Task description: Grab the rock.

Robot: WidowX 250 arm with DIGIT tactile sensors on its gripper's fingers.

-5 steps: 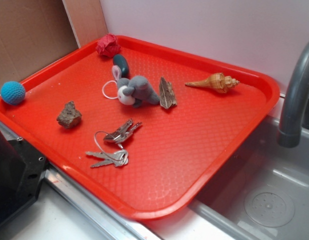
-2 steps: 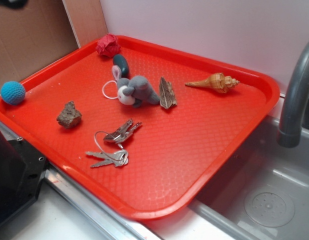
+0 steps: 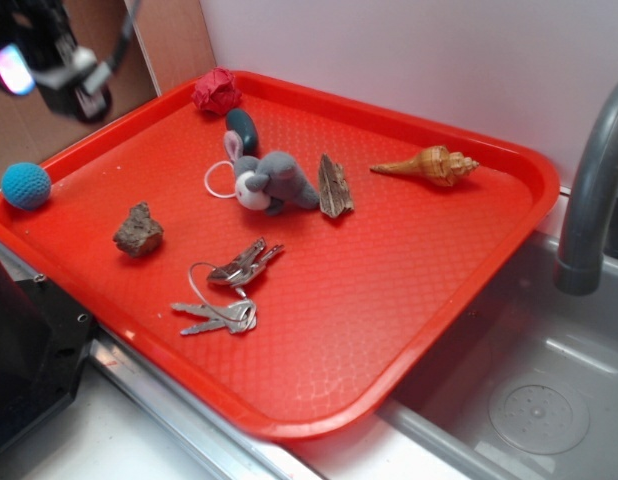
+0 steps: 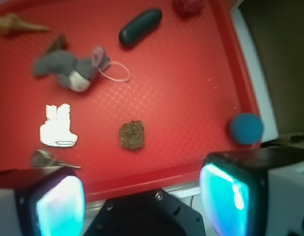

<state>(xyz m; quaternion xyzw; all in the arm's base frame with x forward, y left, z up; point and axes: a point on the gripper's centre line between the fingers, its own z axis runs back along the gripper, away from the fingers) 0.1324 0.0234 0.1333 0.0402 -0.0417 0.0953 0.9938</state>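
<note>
Rock (image 4: 132, 135) looks hard, rough, fairly dense and grippy; pinch its broader opposing faces. Tool (image 4: 142, 196) hangs high above, jaws wide.

The exterior view is evenly and softly lit, with only faint shadows cast beneath the things on the tray (image 3: 409, 300), and the pincer (image 3: 64, 70) at the upper left corner is smeared by motion blur. The wrist view is soft throughout; the keys (image 4: 56, 127) are blown out to white glare, and the teal-glowing fingers (image 4: 226, 196) are out of focus.
</note>
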